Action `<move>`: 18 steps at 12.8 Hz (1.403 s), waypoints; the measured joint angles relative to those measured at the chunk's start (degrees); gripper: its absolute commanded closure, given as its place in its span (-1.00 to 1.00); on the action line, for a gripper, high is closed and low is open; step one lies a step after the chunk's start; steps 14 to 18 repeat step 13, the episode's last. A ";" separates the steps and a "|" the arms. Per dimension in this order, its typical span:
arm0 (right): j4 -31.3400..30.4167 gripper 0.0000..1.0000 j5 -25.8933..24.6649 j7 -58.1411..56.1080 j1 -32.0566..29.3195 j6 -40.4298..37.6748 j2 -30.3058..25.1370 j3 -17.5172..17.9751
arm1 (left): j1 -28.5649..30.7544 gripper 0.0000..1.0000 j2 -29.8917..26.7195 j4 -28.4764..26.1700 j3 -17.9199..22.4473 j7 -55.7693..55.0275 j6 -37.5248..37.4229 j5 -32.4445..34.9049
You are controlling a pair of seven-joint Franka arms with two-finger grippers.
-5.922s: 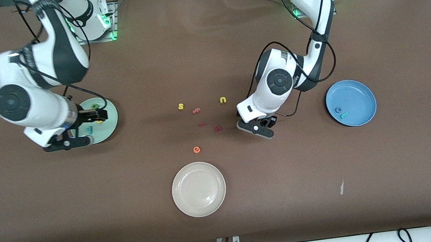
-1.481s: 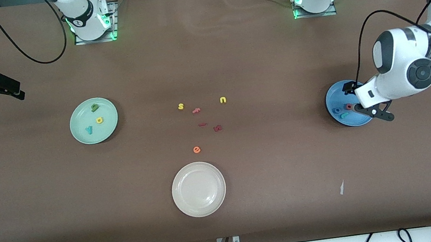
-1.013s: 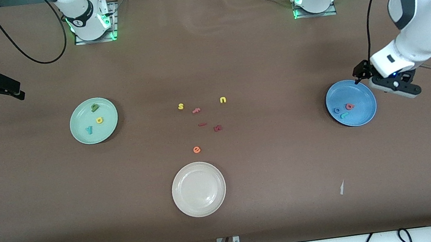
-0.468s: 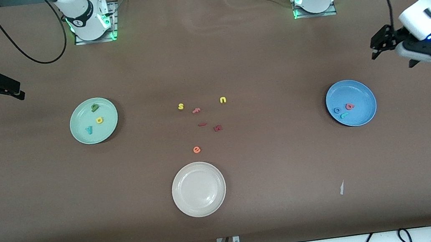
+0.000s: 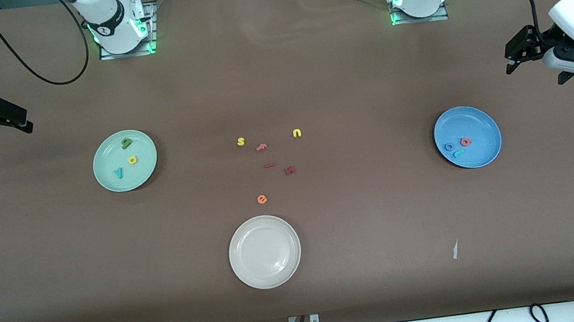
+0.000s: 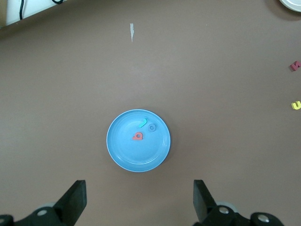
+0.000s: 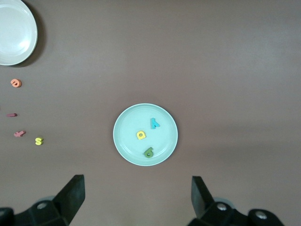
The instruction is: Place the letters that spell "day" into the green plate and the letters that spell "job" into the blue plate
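Because both words look sorted into their plates, the two arms hang up high and wait, one over each end of the brown tabletop (image 5: 307, 68). I think they pull back like this so nothing bumps the plates.

The left claw (image 5: 530, 55) is over the tabletop at the left arm's end, near the blue plate (image 5: 478, 125) but not over it. Its two fingers are spread wide and hold nothing. The right claw (image 5: 6, 119) is over the right arm's end of the tabletop, near the green plate (image 5: 106, 152). Its fingers are spread wide too, and they are empty.

The green plate is round, pale and shallow. In it lie the yellow letter (image 5: 132, 159), the teal y (image 5: 119, 173) and the green letter (image 5: 125, 144), close but not touching. They look soft and very small.

The blue plate is round and bright. In it lie the red b (image 5: 465, 141), the blue o (image 5: 449, 147) and the teal j (image 5: 458, 153), bunched near one side.

The white plate (image 5: 241, 235) sits nearest the front camera, with no letters in it.

In the middle of the tabletop the spare letters stay out: a yellow s (image 5: 240, 141), a yellow u (image 5: 296, 133), an orange e (image 5: 262, 199) and some dark red bits (image 5: 290, 170). I think they belong there, since neither word needs them.
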 measured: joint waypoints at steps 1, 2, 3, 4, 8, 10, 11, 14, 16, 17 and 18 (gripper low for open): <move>0.00 -1.00 -0.11 0.00 0.00 0.12 0.00 0.00 | 0.00 -1.00 0.02 0.00 -0.10 -0.01 0.00 0.00; 0.00 -1.00 -0.22 0.00 -0.01 0.12 0.00 -0.01 | -0.01 -1.00 0.02 0.02 -0.15 -0.01 0.00 0.00; 0.00 -1.00 -0.27 0.00 -0.01 0.12 0.00 -0.03 | -0.03 -1.00 0.02 0.04 -0.19 -0.01 0.00 0.00; 0.00 -1.00 -0.31 0.00 -0.02 0.12 0.00 -0.04 | -0.06 -1.00 0.02 0.05 -0.24 -0.01 0.00 0.00; 0.00 -1.00 -0.39 0.00 -0.03 0.12 0.00 -0.05 | -0.22 -1.00 0.02 0.09 -0.72 -0.01 0.00 0.00; 0.00 -1.00 -0.39 0.00 -0.05 0.12 0.00 -0.06 | -0.24 -1.00 0.02 0.10 -0.72 -0.01 0.00 0.00; 0.00 -1.00 -0.39 0.00 -0.05 0.12 0.00 -0.06 | -0.24 -1.00 0.02 0.10 -0.72 -0.01 0.00 0.00; 0.00 -1.00 -0.39 0.00 -0.05 0.11 0.00 -0.06 | -0.24 -1.00 0.02 0.10 -0.72 -0.01 0.00 0.00; 0.00 -1.00 -0.39 0.00 -0.05 0.11 0.00 -0.06 | -0.24 -1.00 0.02 0.10 -0.72 -0.01 0.00 0.00; 0.00 -1.00 -0.39 0.00 -0.05 0.11 0.00 -0.06 | -0.24 -1.00 0.02 0.10 -0.72 -0.01 0.00 0.00; 0.00 -1.00 -0.39 0.00 -0.05 0.11 0.00 -0.06 | -0.24 -1.00 0.02 0.10 -0.72 -0.01 0.00 0.00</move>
